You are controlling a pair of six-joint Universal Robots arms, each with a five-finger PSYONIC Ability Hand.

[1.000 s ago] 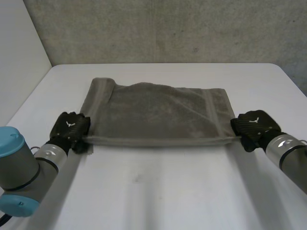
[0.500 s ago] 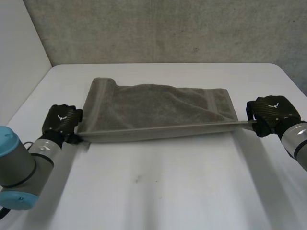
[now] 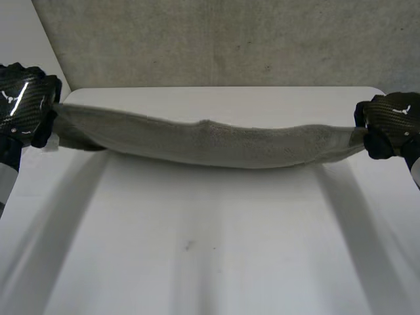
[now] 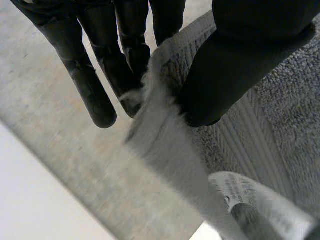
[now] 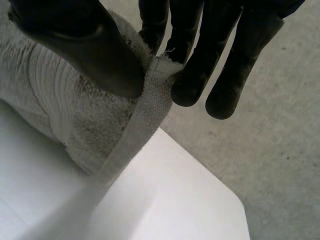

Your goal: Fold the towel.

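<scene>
A grey towel (image 3: 210,141) hangs stretched in the air above the white table (image 3: 210,249), sagging in the middle between my two hands. At its left end my left hand (image 3: 23,102) pinches the towel's corner (image 4: 160,95) between thumb (image 4: 225,75) and fingers (image 4: 100,85); a white label (image 4: 250,205) dangles from the hem there. My right hand (image 3: 388,125) holds the opposite end, with the towel's corner (image 5: 150,85) pinched between its thumb (image 5: 85,45) and fingers (image 5: 200,65).
A grey concrete wall (image 3: 230,39) rises behind the table's far edge. A pale wall (image 3: 26,39) stands at the left. The table's right far corner (image 5: 220,200) lies below my right hand.
Both hands have risen and moved apart with the towel's near corners. The towel has left the table and now hangs taut between them.
</scene>
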